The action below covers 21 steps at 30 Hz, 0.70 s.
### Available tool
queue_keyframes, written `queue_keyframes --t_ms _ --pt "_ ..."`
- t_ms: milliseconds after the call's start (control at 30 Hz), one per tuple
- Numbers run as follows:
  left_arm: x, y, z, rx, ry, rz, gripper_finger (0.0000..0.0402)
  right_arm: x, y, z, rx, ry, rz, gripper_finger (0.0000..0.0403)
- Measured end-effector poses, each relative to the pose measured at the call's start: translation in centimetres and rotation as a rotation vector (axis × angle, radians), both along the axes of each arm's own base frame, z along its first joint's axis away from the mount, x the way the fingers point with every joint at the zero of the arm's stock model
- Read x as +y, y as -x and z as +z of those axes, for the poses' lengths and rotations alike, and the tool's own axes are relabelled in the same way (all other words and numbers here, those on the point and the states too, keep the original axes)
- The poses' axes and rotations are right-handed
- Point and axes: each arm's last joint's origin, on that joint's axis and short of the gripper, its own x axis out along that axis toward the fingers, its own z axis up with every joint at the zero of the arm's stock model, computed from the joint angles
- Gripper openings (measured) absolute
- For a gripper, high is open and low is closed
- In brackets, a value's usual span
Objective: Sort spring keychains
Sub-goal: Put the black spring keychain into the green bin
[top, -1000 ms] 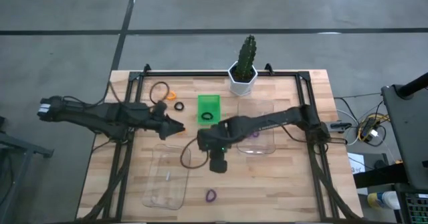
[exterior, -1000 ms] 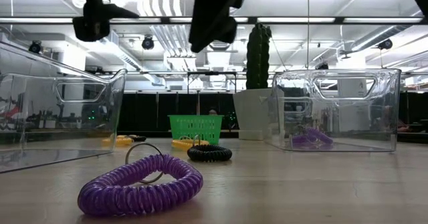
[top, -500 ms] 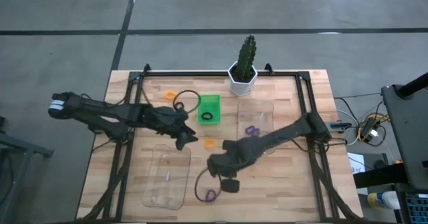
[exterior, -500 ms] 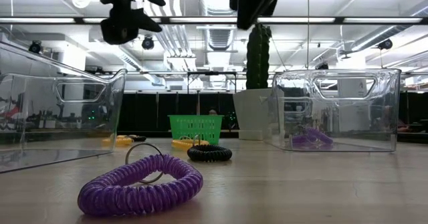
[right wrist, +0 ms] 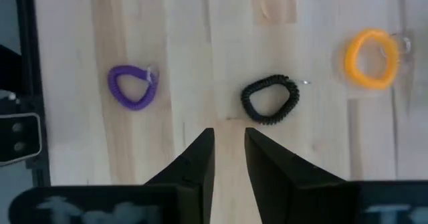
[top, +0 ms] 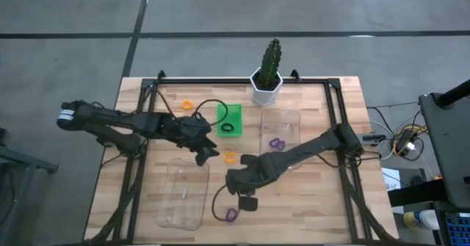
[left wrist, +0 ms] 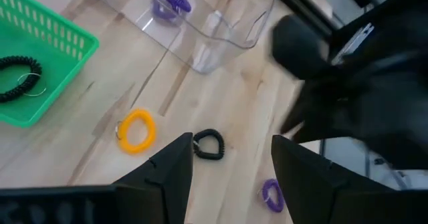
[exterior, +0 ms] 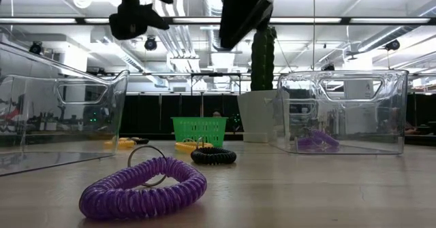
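Loose on table, frame centre: one purple keychain (right wrist: pixel 132 87), one black keychain (right wrist: pixel 269 99), one orange keychain (right wrist: pixel 372 49) (all apart). Right gripper (right wrist: pixel 229 158) narrowly parted, empty; left gripper (left wrist: pixel 229 162) wide apart, empty.

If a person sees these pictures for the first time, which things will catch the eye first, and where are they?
First come the two dark arms meeting over the middle of the wooden table: the left gripper near the orange keychain, the right gripper above the near edge. Next, the purple keychain lying large in the foreground of the low view. Then the green basket and the potted cactus at the far side.
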Motion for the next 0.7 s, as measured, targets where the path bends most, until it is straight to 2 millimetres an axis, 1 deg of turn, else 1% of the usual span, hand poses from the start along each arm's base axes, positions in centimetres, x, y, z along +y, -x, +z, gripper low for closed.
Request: queue_keyframes --t_ms 100,267,400,533,700 --pt "0.1 0.9 0.9 -0.029 0.021 0.013 0.0195 -0.7 -0.4 -1.3 -0.006 -0.015 0.0 0.0103" --pt "0.3 2.5 2.3 -0.083 0.061 0.036 0.0195 -0.9 -0.8 -2.8 -0.051 -0.019 0.061 0.0138" --pt "0.4 4.0 3.5 -0.14 0.098 0.053 0.0195 -1.3 -0.6 -4.0 -0.028 0.002 0.092 0.0162" --pt "0.6 5.4 4.6 -0.199 0.117 0.057 0.0195 -1.6 -0.1 -5.4 0.0 0.009 0.103 0.017" --pt "0.7 7.1 5.8 -0.264 0.141 0.063 0.0195 -2.2 0.0 -7.2 0.001 -0.036 0.11 0.0167"
